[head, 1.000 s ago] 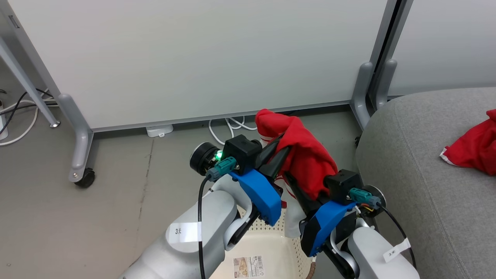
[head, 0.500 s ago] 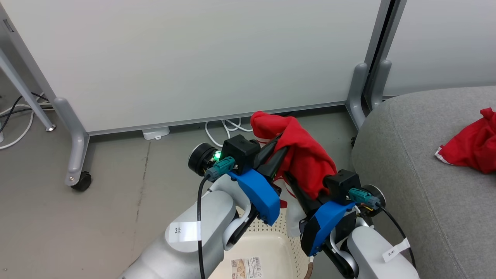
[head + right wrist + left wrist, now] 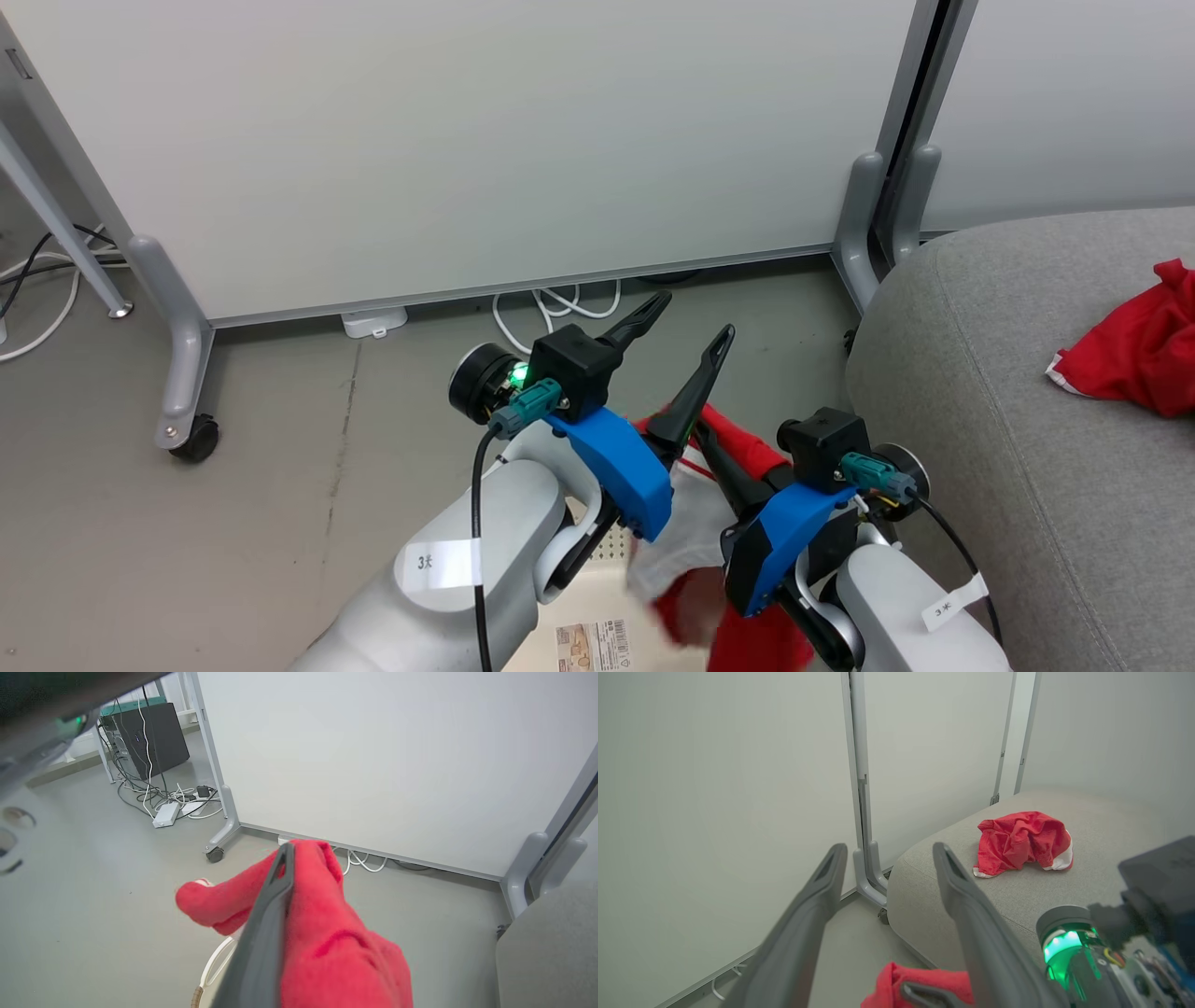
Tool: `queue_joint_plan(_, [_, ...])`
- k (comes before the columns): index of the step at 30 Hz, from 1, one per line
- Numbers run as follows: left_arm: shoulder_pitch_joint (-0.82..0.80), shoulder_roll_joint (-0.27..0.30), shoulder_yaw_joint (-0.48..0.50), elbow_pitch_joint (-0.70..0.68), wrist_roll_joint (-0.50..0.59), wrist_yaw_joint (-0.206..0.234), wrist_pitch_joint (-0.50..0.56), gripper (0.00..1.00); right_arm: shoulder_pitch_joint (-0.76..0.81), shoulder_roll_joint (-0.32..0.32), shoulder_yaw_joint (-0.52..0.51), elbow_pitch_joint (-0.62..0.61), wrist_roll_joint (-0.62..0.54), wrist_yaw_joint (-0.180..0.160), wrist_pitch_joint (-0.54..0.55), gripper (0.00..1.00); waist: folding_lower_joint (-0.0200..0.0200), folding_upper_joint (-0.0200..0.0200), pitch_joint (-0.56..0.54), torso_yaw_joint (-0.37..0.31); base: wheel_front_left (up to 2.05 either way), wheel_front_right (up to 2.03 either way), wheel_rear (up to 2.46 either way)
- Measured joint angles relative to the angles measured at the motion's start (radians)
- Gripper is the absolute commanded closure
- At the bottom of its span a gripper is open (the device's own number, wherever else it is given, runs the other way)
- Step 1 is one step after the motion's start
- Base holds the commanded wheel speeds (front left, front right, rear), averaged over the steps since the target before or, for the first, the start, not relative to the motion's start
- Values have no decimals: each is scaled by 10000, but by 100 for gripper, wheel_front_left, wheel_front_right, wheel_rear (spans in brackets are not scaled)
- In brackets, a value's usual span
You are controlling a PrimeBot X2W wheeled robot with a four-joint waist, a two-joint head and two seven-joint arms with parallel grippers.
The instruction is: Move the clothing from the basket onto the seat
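One red garment (image 3: 742, 446) hangs from my right gripper (image 3: 711, 446), which is shut on it; its white trim and blurred red lower part dangle over the cream basket (image 3: 597, 574). In the right wrist view the cloth (image 3: 336, 942) drapes over the right gripper (image 3: 299, 858) and hides one finger. My left gripper (image 3: 686, 327) stands open and empty just above that garment, its fingers spread wide in the left wrist view (image 3: 889, 851). The other red garment (image 3: 1020, 842) lies crumpled on the grey seat (image 3: 1027, 420), at the head view's right edge (image 3: 1134, 359).
A white partition panel (image 3: 467, 140) on grey castor legs (image 3: 182, 373) stands close ahead, with white cables (image 3: 551, 308) under it. Another panel's posts (image 3: 878, 224) stand at the seat's corner. A dark computer box and several cables (image 3: 149, 742) sit further left on the grey floor.
My left gripper has opened and let go of the garment. The cloth has dropped from on top of both grippers and now hangs from the right one over the basket.
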State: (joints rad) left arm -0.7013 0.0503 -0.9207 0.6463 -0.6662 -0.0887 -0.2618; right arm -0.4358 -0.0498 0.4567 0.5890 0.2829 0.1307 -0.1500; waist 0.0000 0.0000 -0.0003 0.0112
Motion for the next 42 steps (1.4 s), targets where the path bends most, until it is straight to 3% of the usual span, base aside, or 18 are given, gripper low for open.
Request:
queue_joint_plan(9, [755, 113, 832, -336, 640, 27, 0, 0, -1, 0, -6, -77, -2, 0, 4, 100, 0, 0, 21, -50, 0, 0, 0])
queue_joint_plan(22, [3624, 807, 3110, -2002, 2410, 184, 0, 0, -2, 0, -224, -337, -217, 0, 4, 100, 0, 0, 114, -176, 0, 0, 0])
queue_joint_plan(32, [5178, 675, 4846, -3047, 3611, -151, -2, 0, 6, 0, -351, -500, -291, 0, 36, 100, 0, 0, 150, -167, 0, 0, 0])
queue_joint_plan(42, [5673, 403, 5473, -3195, 4207, -349, 0, 0, 97, 0, -456, -717, -376, 0, 121, 100, -1, 0, 246, -145, 0, 0, 0])
